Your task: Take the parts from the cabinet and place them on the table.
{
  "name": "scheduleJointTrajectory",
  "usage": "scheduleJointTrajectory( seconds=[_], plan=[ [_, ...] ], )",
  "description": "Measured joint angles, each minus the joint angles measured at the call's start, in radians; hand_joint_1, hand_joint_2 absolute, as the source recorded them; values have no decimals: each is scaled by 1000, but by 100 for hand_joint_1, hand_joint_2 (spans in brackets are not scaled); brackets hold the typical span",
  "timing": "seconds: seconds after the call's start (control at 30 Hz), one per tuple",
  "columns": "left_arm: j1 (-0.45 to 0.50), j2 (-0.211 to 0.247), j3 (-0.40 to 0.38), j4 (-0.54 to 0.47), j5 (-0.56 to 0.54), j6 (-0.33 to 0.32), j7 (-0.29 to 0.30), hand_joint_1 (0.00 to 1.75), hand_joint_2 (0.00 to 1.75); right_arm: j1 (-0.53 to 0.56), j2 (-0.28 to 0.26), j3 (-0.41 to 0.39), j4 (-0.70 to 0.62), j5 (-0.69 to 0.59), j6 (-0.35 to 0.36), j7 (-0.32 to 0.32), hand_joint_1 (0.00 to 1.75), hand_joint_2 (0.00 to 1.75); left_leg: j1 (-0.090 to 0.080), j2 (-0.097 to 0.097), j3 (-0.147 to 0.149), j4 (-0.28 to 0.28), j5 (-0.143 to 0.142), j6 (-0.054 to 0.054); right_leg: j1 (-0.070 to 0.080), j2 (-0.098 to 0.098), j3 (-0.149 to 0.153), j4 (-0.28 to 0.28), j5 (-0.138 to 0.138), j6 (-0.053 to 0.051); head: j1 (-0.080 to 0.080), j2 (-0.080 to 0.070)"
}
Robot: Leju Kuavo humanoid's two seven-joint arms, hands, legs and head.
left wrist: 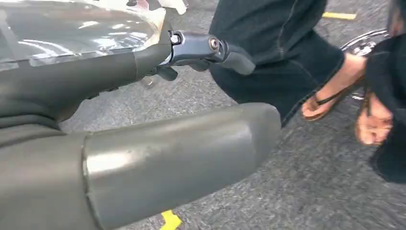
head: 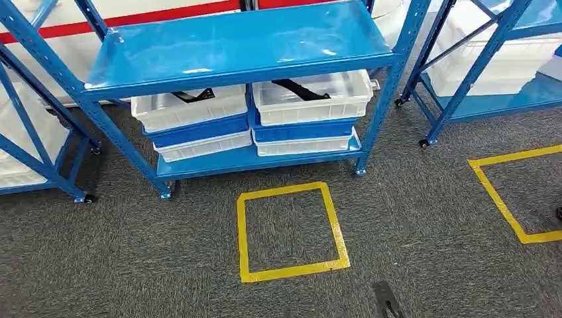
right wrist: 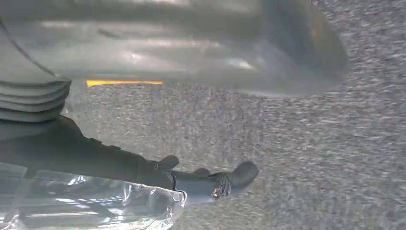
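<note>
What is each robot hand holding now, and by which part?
Nothing is held. The left hand and the right hand both hang open, fingers apart, above the grey carpet.

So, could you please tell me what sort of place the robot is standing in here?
Probably a warehouse or workshop test area: blue steel shelving racks on castors, stacked white and blue plastic bins holding black parts, and yellow taped floor squares on grey carpet.

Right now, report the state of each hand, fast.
Left hand: holds nothing, thick grey thumb and dark fingers apart, open.
Right hand: holds nothing, fingers stretched out over the grey carpet, open.
</note>
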State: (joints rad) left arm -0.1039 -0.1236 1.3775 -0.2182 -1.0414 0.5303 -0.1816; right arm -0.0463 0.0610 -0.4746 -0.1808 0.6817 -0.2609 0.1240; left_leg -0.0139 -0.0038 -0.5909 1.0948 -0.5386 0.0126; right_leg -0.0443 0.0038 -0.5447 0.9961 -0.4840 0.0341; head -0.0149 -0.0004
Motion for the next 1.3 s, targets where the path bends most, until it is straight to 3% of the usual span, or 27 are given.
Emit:
scheduleJointTrajectory(
  seconds=[0.07, 0.13, 0.17, 0.2, 0.23, 0.27, 0.3, 0.33, 0.37, 0.43, 0.47, 0.5, 0.57, 0.6, 0.63, 0.7, 0.77, 0.8, 0.83, 0.87, 0.97, 1.03, 1.1, 1.13, 1.17, 1.27, 1.3],
  plan=[
    [0, 0, 0, 0, 0, 0, 0, 0, 0, 0, -2, 0, 0, 0, 0, 0, 0, 0, 7, 5, -106, 172, -47, -7, 6, 0, 14, 0, -14, -3, 0, 0],
    [2, -2, 0, 0, 0, -1, 0, 0, 0, 2, -3, 0, 0, 0, 0, 1, 0, 0, 4, 5, -161, 216, -22, 4, 14, 2, 32, -1, -28, -5, -1, 0],
    [3, -3, 0, 0, 0, -1, 0, 0, 0, 2, -3, 0, 0, 0, 0, 1, 0, 0, -1, 4, -157, 172, 23, 18, 18, 6, 42, -3, -35, -5, -1, 0],
    [3, -3, 0, 0, 0, -1, 0, 0, 0, 2, -2, 0, 0, 0, 0, 1, 0, 0, -15, 2, -131, 83, 87, 43, 27, 8, 51, -9, -41, -9, -1, 0],
    [4, -2, 0, 0, 0, -1, 0, 0, 0, 2, 0, 0, 0, 0, 0, 1, 0, 0, -35, -2, -97, -18, 145, 79, 33, 9, 63, -20, -44, -11, 0, 0],
    [3, 7, 0, -3, 0, 0, 0, 0, 0, 5, 10, 0, 2, 0, 0, 2, 0, 0, -63, -10, -68, -98, 180, 126, 12, 13, 78, -30, -47, -16, 2, 0],
    [5, 9, -1, -1, 2, -2, 0, 0, 0, 6, 14, -2, 2, 0, -1, 3, 0, 0, -73, -3, -38, -124, 165, 146, 51, 12, 86, -40, -54, -5, 6, 0],
    [6, 22, 0, -6, 2, 1, 0, 0, 0, 7, 19, -2, 3, 0, -2, 3, 0, 0, -73, 2, -30, -127, 157, 146, 30, 11, 88, -47, -57, -2, 8, 0],
    [5, 18, 0, -5, 3, 0, 0, 0, 0, 6, 12, -4, 1, 0, -2, 2, 0, 0, -73, 2, -20, -136, 153, 152, 43, 10, 114, -44, -54, 0, 9, 0],
    [3, 18, 0, -4, 3, 0, 2, 0, 0, 5, 15, -5, 0, 0, -3, -3, 0, 0, -66, 0, 30, -169, 140, 166, 46, 3, 128, -39, -55, 7, 6, 0],
    [2, 12, 0, -3, 3, -1, 6, 0, 0, 4, 20, -4, 1, 2, -2, -12, 0, 0, -63, 0, 49, -187, 138, 153, 44, 0, 125, -10, -68, 5, 10, 0],
    [1, 10, 0, -2, 3, -2, 10, 0, 0, -2, 13, -4, 0, 2, -5, -19, 0, 0, -58, 0, 57, -190, 134, 155, 44, 1, 88, 55, -80, 3, 7, 0],
    [-1, 0, -1, 1, 3, -3, 13, 0, 0, -5, 6, -5, 0, 3, -8, -30, 0, 0, -50, -1, 65, -190, 120, 137, 42, 2, -17, 207, -133, -3, 9, 0],
    [1, -3, 0, 1, 3, -3, 16, 0, 0, -2, 3, -6, 1, 3, -9, -34, 0, 0, -45, -3, 74, -190, 111, 129, 39, 2, -60, 259, -156, 5, 9, 0],
    [4, -5, 0, 1, 3, -2, 18, 0, 0, 3, 1, -6, 1, 5, -11, -38, 0, 0, -41, -5, 85, -190, 101, 116, 34, 1, -84, 269, -155, 17, 9, 0],
    [7, -7, 0, 2, 3, 0, 24, 0, 0, 8, -2, -7, 1, 9, -13, -46, 0, 0, -30, -7, 114, -187, 78, 93, 14, 0, -74, 169, -98, 58, 9, 0],
    [9, -5, 0, 1, 3, 0, 26, 0, 0, 14, 3, -7, 2, 12, -14, -55, 0, 0, -26, -7, 123, -163, 43, 67, -22, -9, -54, 15, 40, 124, 10, 0],
    [9, 0, 0, 1, 3, 1, 26, 0, 0, 16, 9, -7, 5, 12, -14, -56, 0, 0, -23, -7, 128, -137, 23, 61, -11, -16, -60, 19, 13, 97, 8, 0],
    [7, -1, 0, 1, 3, 1, 27, 0, 0, 14, 6, -7, 5, 13, -15, -56, 0, 0, -25, -8, 119, -131, 10, 56, -4, -3, -47, 27, 12, 52, 6, -1],
    [6, -1, 0, 1, 3, 2, 27, 0, 0, 16, 7, -8, 5, 13, -16, -56, 0, 0, -22, -6, 118, -123, 5, 54, -3, -5, -49, 28, 15, 39, 8, 0],
    [-1, -5, 0, 1, 3, 1, 27, 0, 0, 14, 4, -10, 3, 14, -19, -57, 0, 0, -12, -2, 99, -70, 5, 41, -3, -1, -21, 26, 1, 21, 6, 0],
    [-2, -8, -1, 1, 3, 1, 27, 0, 0, 6, 0, -10, 3, 14, -19, -57, 0, 0, 0, 0, 1, 85, -10, 23, -3, -2, -2, 24, -15, -2, 6, 0],
    [-1, -10, 0, 2, 3, 1, 28, 0, 0, 3, -1, -10, 3, 12, -19, -62, 0, 0, 12, 1, -106, 214, -77, 4, -2, -1, 20, 24, -33, -6, 5, 0],
    [0, -11, 0, 2, 3, 1, 29, 0, 0, 4, -1, -10, 3, 12, -19, -64, 0, 0, 15, 1, -132, 223, -80, 2, -2, 1, 31, 24, -42, -5, 5, 0],
    [1, -11, 0, 2, 3, 1, 29, 0, 0, 5, -2, -10, 3, 12, -19, -65, 0, 0, 18, 1, -140, 197, -57, 4, -2, 4, 44, 24, -50, -3, 5, 0],
    [1, -11, 0, 2, 3, 1, 29, 0, 0, 1, 0, -11, 3, 9, -19, -71, 0, 0, 12, 0, -88, -29, 131, 30, -3, 9, 77, 20, -73, 3, 4, 0],
    [1, -10, 0, 2, 2, 1, 29, 0, 0, 1, 3, -13, 3, 6, -19, -71, 0, 0, 6, -4, -83, -68, 156, 40, -4, 14, 89, 19, -77, 5, 5, 0]
  ],
)
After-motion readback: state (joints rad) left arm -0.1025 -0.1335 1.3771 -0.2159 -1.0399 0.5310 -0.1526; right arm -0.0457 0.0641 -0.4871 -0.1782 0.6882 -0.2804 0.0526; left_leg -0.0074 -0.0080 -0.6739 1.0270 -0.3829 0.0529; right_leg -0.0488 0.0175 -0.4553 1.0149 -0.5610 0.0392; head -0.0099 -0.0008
